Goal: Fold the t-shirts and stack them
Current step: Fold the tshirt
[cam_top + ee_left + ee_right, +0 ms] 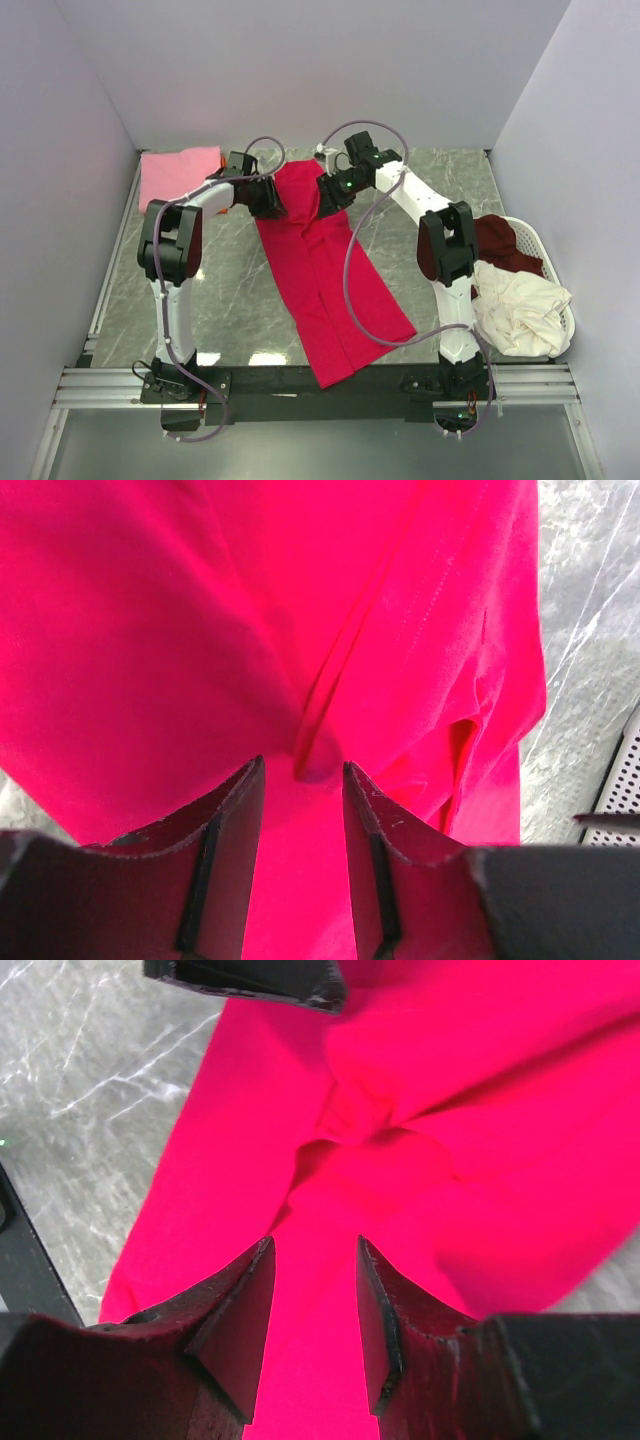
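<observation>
I see the grey counter (230,290) carrying the crimson t-shirt (330,270), laid as a long narrow band from the far middle toward the near edge. The white basket (545,250) on the right holds a cream shirt (515,305) and a maroon one (498,240). A folded pink shirt (180,172) sits at the far left.

Both claws hang over the band's far end. The left claw (298,770) is partly open, with a raised ridge of cloth at its tips. The right claw (315,1245) is also parted and holds nothing.

I judge the next fold is end-to-end. I would pinch both far corners evenly, lift low, and carry them toward the near hem without twisting.

The far end shows between the claws in the top view, but I cannot see the neck label or sleeves.
</observation>
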